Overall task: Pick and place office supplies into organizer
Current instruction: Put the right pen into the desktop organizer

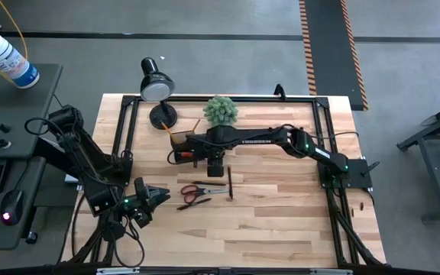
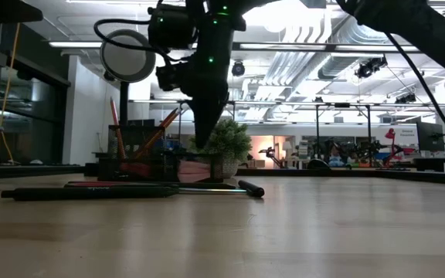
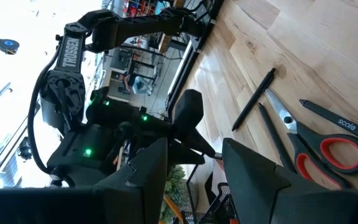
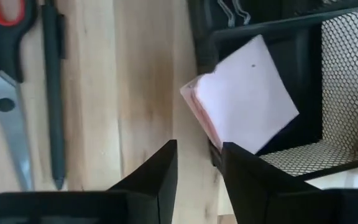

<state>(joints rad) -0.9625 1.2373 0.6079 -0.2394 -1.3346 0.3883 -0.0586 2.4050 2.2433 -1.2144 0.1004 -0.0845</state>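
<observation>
The pale pink square notepad [image 4: 241, 93] is seen lying tilted over the front wall of the black mesh organizer [image 4: 347, 81], one corner above a compartment, not yet settled flat. The right gripper [image 4: 197, 165] hovers just beside it with its fingers parted and nothing held. The pad should probably be nudged gently inward until it drops. The red-and-black-handled scissors [image 1: 195, 191] and black pen [image 1: 230, 183] wait on the wooden desk [image 1: 281, 221]. The left gripper [image 1: 156, 200] rests open near the desk's front-left.
</observation>
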